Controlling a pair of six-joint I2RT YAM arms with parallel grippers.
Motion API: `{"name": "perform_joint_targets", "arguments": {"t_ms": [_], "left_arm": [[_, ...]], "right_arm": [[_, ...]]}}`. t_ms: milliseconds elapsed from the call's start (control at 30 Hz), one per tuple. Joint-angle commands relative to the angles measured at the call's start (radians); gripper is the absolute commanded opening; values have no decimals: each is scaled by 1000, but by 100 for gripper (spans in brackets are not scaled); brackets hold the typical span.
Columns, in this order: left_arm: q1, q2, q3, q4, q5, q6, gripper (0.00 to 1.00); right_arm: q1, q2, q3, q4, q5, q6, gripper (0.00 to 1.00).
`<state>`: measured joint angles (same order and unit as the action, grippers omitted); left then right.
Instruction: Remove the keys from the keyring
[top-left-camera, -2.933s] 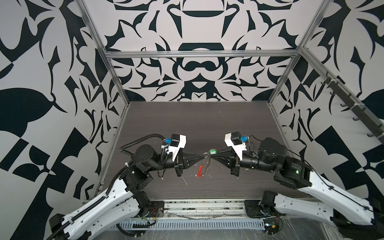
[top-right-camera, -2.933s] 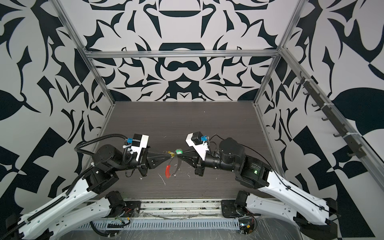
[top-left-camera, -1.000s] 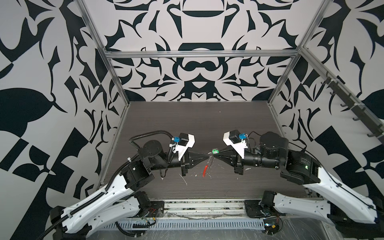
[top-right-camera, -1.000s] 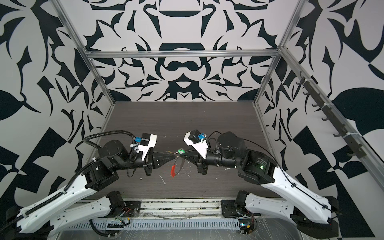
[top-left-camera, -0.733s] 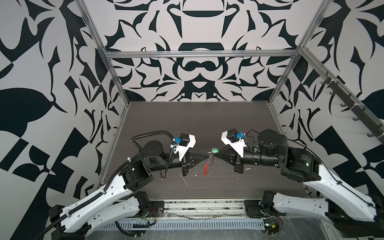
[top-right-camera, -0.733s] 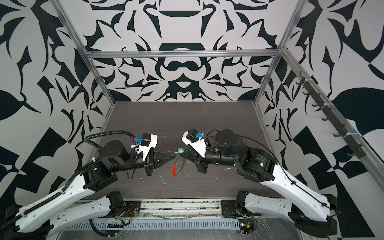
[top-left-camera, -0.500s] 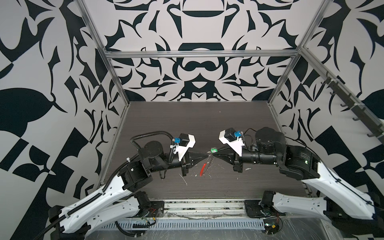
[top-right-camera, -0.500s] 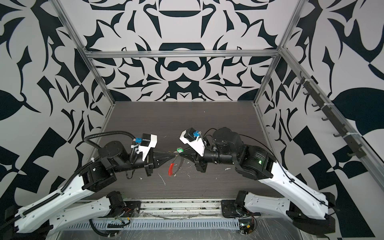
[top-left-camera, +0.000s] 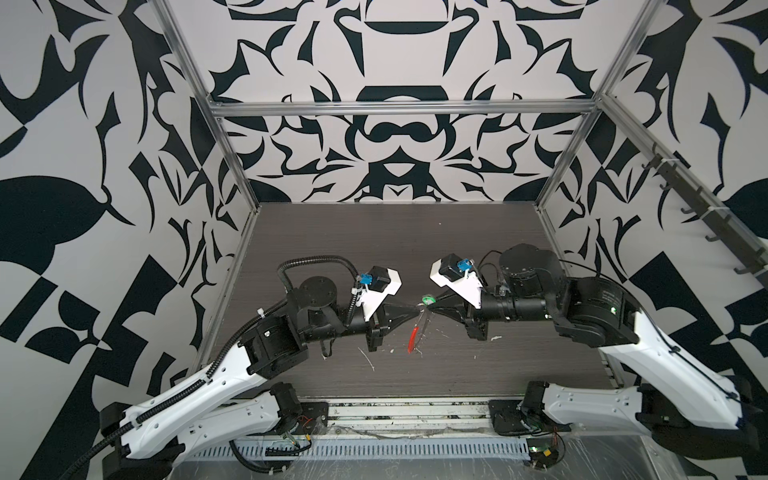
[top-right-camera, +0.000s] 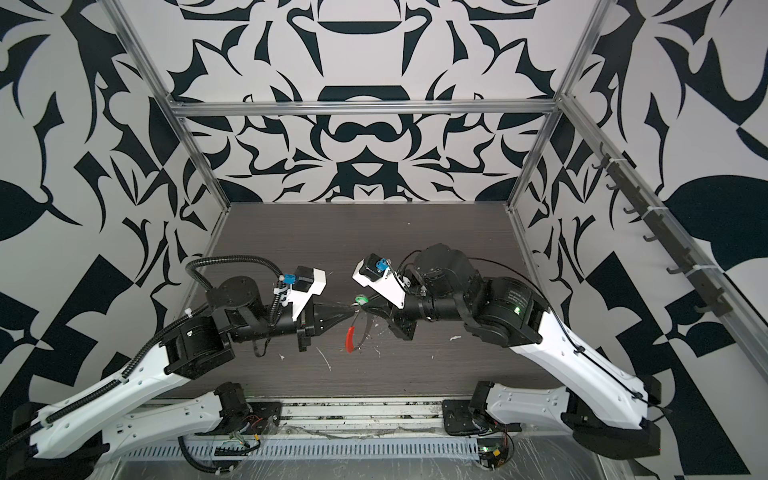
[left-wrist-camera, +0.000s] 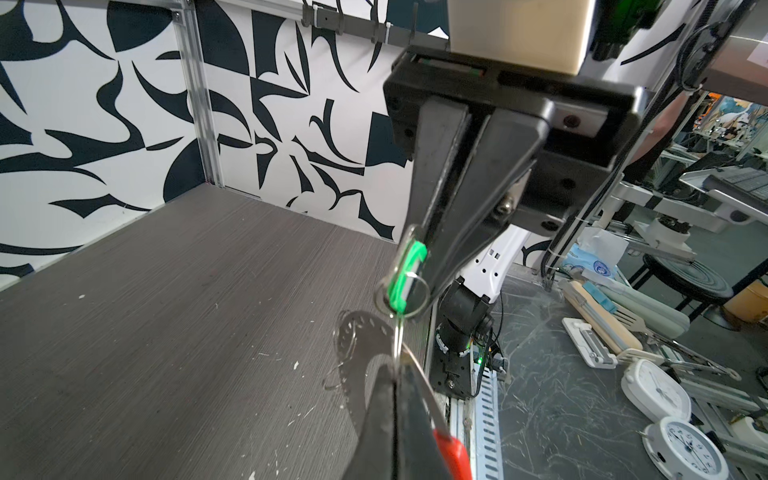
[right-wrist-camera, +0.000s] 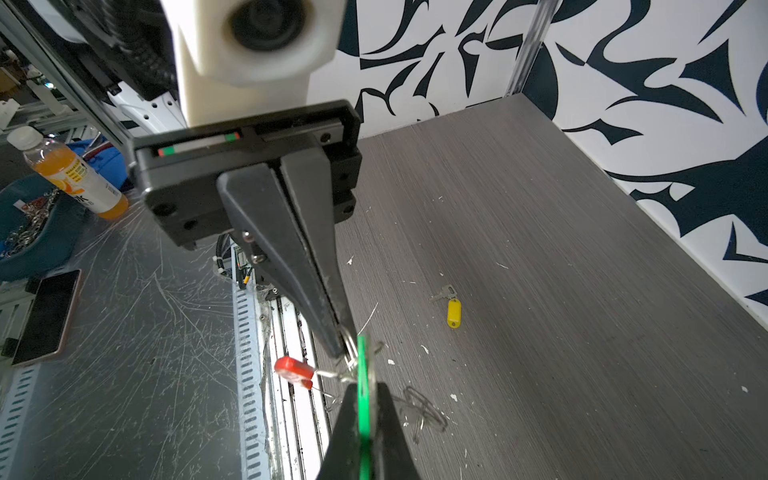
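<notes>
— Both arms had edged inward since earlier?
— Yes. Left gripper (top-left-camera: 417, 309) was clenched on the keyring (top-left-camera: 412, 338) above the table (top-left-camera: 374, 249); right gripper (top-left-camera: 431, 308) pinched the green-tagged key (top-left-camera: 427, 299). The yellow-tagged key (right-wrist-camera: 454, 312) lay loose on the tabletop.

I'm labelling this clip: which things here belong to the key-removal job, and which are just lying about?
Job: keyring in the left gripper; green-tagged key in the right gripper; yellow-tagged key, loose on the table.
Lying about: orange drink bottle, phone, white clock, all off the table.
</notes>
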<state>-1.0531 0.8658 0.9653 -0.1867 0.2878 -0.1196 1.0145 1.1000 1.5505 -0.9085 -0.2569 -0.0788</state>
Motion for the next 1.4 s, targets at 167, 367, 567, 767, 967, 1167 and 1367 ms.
{"name": "perform_joint_targets", "arguments": {"t_ms": [167, 367, 567, 767, 967, 1167, 1367], "left_arm": [[-31, 62, -2, -209, -73, 42, 0], [-30, 39, -2, -186, -108, 31, 0], [-32, 37, -3, -136, -105, -2, 0], [-32, 26, -12, -103, -85, -19, 0], [-32, 18, -11, -91, -82, -33, 18], [-32, 2, -13, -79, -77, -44, 30], [-32, -38, -25, -85, -94, -62, 36]], "right_arm": [[14, 28, 125, 184, -25, -15, 0], [32, 25, 108, 192, 8, -10, 0], [36, -12, 40, 248, 27, 11, 0], [38, -40, -11, 280, 58, 24, 0], [38, -61, -44, 298, 65, 30, 0], [38, -76, -62, 301, 70, 33, 0], [38, -101, -89, 316, 83, 40, 0]]}}
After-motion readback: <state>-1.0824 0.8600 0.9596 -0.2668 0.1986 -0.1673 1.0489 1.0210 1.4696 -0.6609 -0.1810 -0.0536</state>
